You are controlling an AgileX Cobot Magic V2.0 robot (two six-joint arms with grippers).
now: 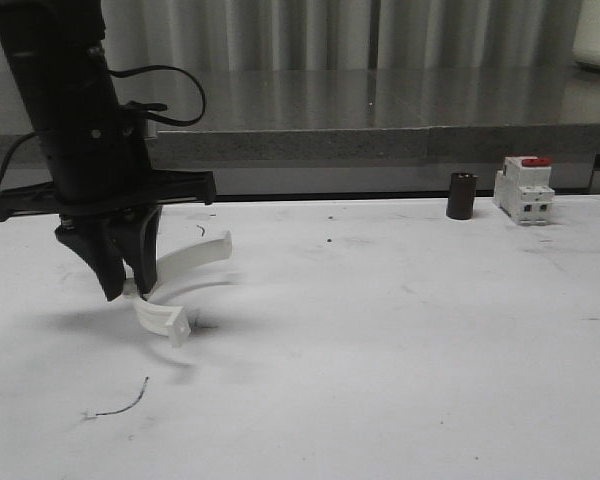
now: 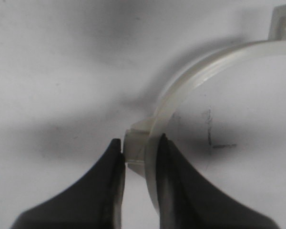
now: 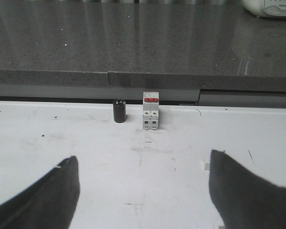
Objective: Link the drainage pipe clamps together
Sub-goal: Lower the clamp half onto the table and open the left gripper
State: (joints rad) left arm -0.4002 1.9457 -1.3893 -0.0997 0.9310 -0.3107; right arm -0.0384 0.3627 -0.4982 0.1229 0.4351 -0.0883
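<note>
Gripping a white drainage pipe clamp [image 1: 175, 290] at the table's [image 1: 400, 330] 9 o'clock side, the left gripper [image 1: 123, 283] stands upright in front view. Left wrist: fingertips [image 2: 112, 162] pinch its ear. Right wrist: right gripper [image 3: 143, 191] spread wide, holding nothing, breaker [image 3: 151, 110] at 12 o'clock.

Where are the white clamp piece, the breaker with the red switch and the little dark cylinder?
Clamp [image 1: 170, 300]: front view, on its curved band.
Breaker [image 1: 524, 192]: front view, white body.
Cylinder [image 1: 462, 195]: front view, its side.
</note>
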